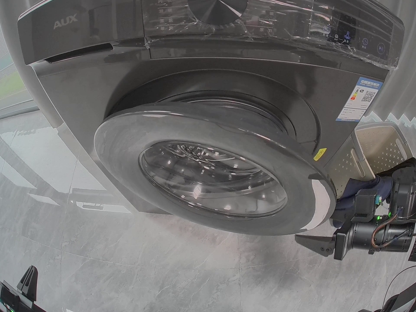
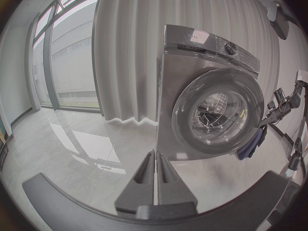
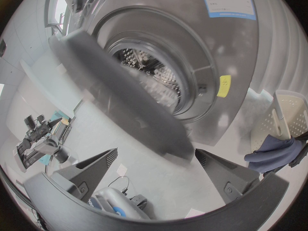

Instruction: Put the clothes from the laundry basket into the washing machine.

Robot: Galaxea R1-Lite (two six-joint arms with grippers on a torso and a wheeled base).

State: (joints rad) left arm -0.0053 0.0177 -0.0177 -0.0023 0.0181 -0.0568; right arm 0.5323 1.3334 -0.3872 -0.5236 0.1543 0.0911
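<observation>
The grey washing machine (image 1: 216, 79) stands with its round door (image 1: 208, 170) swung partway open; the drum (image 3: 150, 71) shows behind it. A beige laundry basket (image 1: 381, 148) stands right of the machine with dark blue clothes (image 1: 364, 189) hanging over its front rim. My right gripper (image 3: 157, 159) is open, low by the door's free edge (image 3: 134, 113), which lies just beyond its fingers; it holds nothing. It sits at the lower right (image 1: 318, 243) in the head view. My left gripper (image 2: 156, 170) is shut and empty, low at the front left, in front of the machine (image 2: 211, 106).
Glossy grey tiled floor (image 1: 143, 256) spreads in front of the machine. A white curtain (image 2: 128, 48) hangs behind it and large windows (image 2: 70, 55) fill the left wall. The basket (image 3: 284, 116) with the blue clothes (image 3: 272, 151) is close to the right arm.
</observation>
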